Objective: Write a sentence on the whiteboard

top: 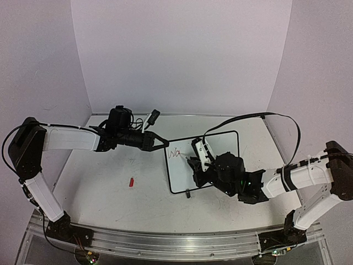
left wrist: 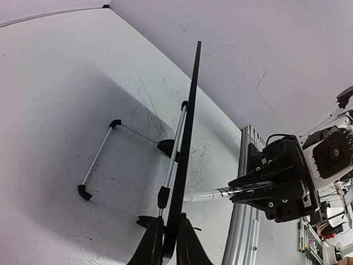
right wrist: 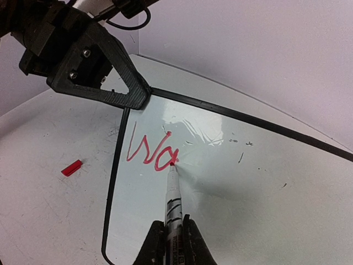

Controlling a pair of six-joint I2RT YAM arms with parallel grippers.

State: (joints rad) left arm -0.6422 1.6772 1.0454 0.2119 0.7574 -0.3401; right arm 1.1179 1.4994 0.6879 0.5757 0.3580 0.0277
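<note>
**Entry — writing station, step in hand**

- The whiteboard (top: 179, 179): it is stood tilted on the table (top: 99, 187), right of centre, and propped from behind on a wire stand (left wrist: 99, 160).
- Left gripper (left wrist: 170, 238): it is closed narrowly on the board's black frame at the upper left corner, and the board is steadied by it.
- Right gripper (right wrist: 174, 240): it is clamped tight on a marker (right wrist: 173, 193), whose red tip is pressed to the board at the tail of the last letter.
- The sentence (right wrist: 149, 150): only "Wa" is written, in red, at the top left of the board. The first word is judged barely begun, and most of the task is left.
- Next move, as judged: the third letter is to be formed just right of the "a", with light, even pressure and the frame held firm.
- Red cap (top: 131, 181): it is laid loose on the table, well apart from the board.

**Obscured**

- In the top view much of the board is covered by the right arm.
- From the left wrist the board is seen edge-on, so its writing face is hidden.
- The print on the marker cannot be read.
</note>
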